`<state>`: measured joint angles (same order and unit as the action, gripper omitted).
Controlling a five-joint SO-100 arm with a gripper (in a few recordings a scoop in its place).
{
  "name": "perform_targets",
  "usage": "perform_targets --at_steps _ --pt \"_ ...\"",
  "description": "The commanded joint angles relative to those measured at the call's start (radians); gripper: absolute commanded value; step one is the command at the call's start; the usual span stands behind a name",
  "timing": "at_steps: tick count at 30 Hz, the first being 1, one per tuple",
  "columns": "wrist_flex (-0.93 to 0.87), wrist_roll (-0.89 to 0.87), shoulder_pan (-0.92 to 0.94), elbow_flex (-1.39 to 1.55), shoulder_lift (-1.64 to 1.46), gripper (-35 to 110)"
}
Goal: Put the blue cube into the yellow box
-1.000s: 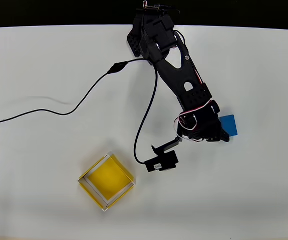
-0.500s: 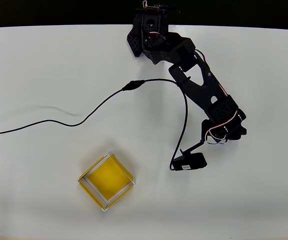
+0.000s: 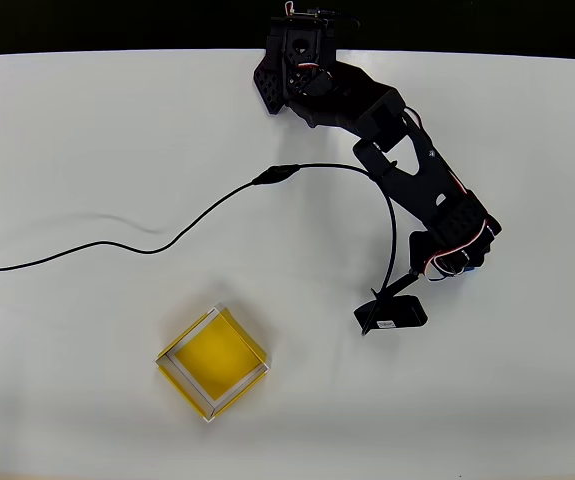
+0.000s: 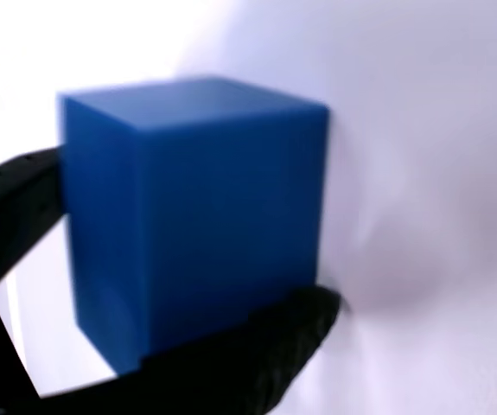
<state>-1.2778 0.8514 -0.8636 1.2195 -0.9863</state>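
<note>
Seen from overhead, the black arm (image 3: 407, 170) swings further toward the right side of the surface (image 3: 87, 130), its wrist now lying over the spot where the blue cube (image 3: 478, 262) sat in plain sight a second ago. Only a thin blue sliver of the cube peeks out at the wrist's right edge. The black cable (image 3: 167, 243) trailing from the arm is drawn rightward, its connector lying further right than before. The small black block (image 3: 392, 312) hanging under the wrist has also shifted right, further from the yellow box (image 3: 212, 362).
</note>
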Motion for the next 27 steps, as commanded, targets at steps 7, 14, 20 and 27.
perform_targets --at_steps 7,14,20,27 --pt "0.020 0.072 -0.021 -0.100 -0.043 21" --pt "0.009 0.153 0.017 -0.100 -0.109 17" --pt "-0.021 0.267 0.110 -0.101 -0.275 18" --pt "-0.020 0.474 0.337 -0.100 -0.508 18"
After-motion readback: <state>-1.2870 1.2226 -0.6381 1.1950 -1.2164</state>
